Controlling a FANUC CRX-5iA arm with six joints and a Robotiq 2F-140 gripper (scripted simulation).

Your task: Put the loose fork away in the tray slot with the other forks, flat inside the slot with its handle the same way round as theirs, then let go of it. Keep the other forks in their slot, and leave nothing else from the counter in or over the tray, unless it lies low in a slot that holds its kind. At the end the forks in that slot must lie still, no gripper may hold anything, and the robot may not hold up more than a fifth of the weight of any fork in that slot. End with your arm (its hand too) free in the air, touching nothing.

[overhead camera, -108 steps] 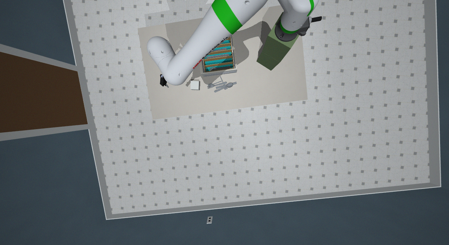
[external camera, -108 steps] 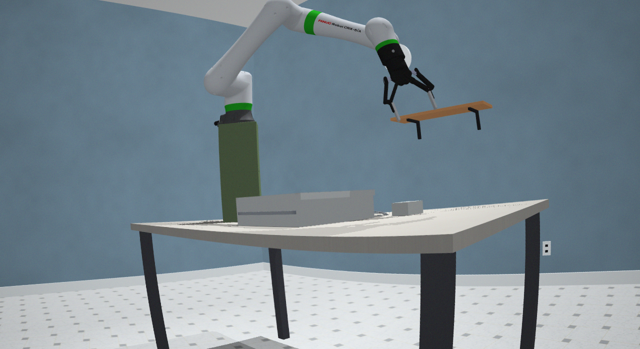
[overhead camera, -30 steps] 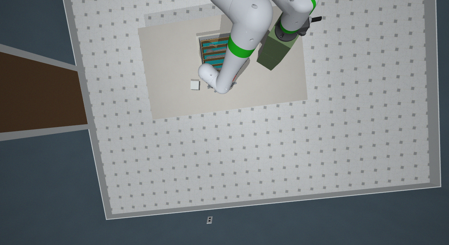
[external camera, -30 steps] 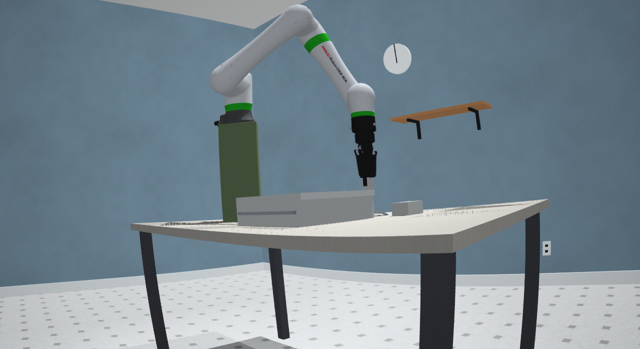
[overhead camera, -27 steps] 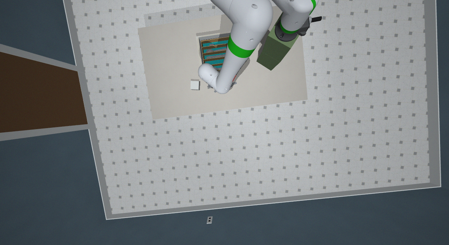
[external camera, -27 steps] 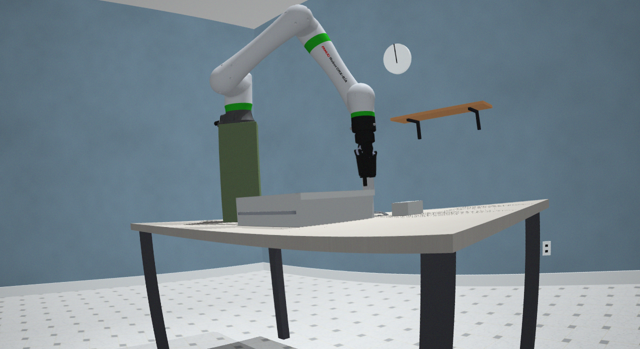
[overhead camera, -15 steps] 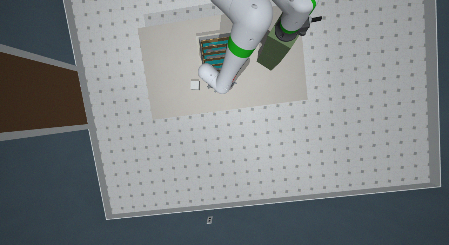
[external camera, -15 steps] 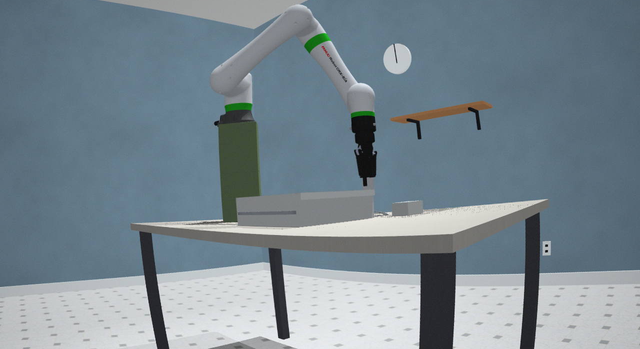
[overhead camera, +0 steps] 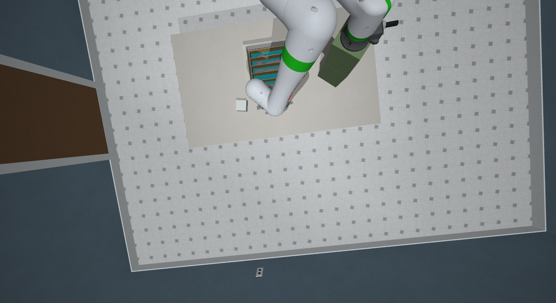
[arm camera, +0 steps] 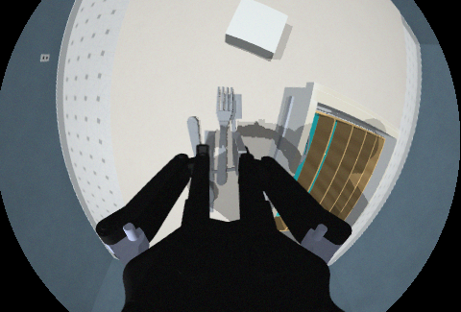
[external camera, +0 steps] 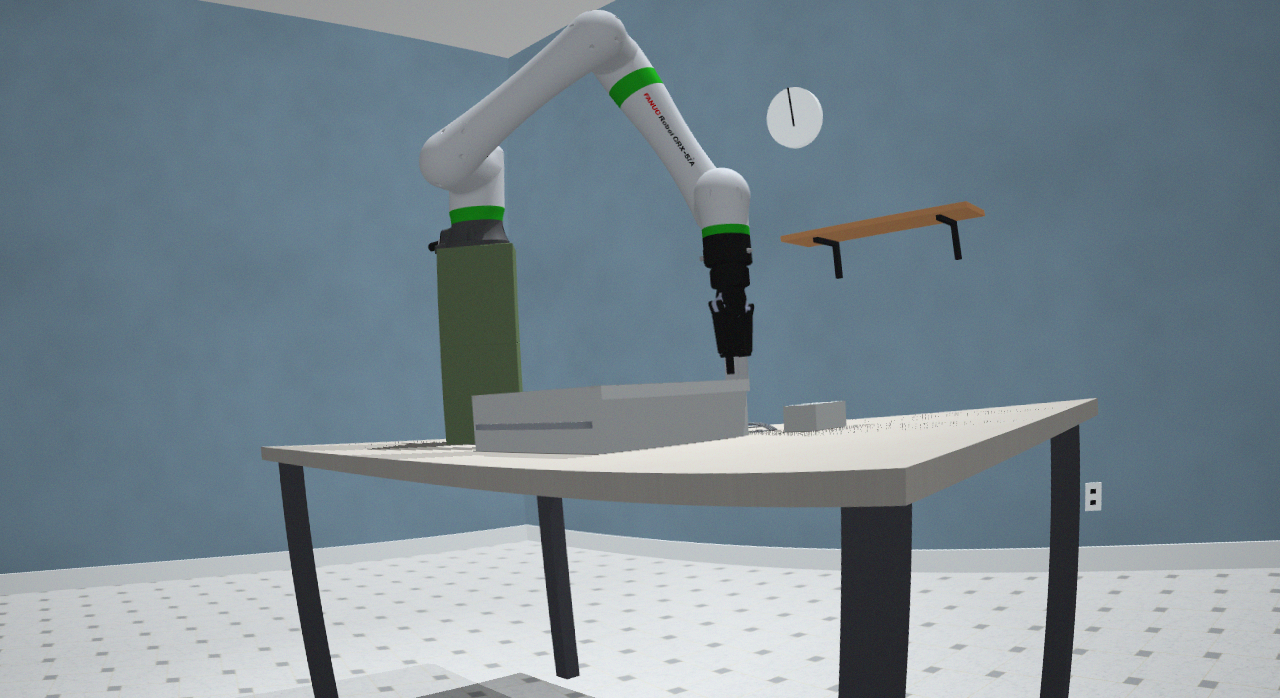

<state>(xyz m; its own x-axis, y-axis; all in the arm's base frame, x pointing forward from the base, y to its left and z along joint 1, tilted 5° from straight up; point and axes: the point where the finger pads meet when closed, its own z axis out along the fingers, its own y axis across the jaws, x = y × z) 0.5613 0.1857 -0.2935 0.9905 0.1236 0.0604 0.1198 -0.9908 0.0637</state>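
End effector: hovered at lower centre of the wrist view, fingers drawn narrow with a slim gap, pinching nothing. Farther up, at centre: loose fork, flat on the pale surface, tines toward the top. At right, apart from it: tray with wooden dividers.
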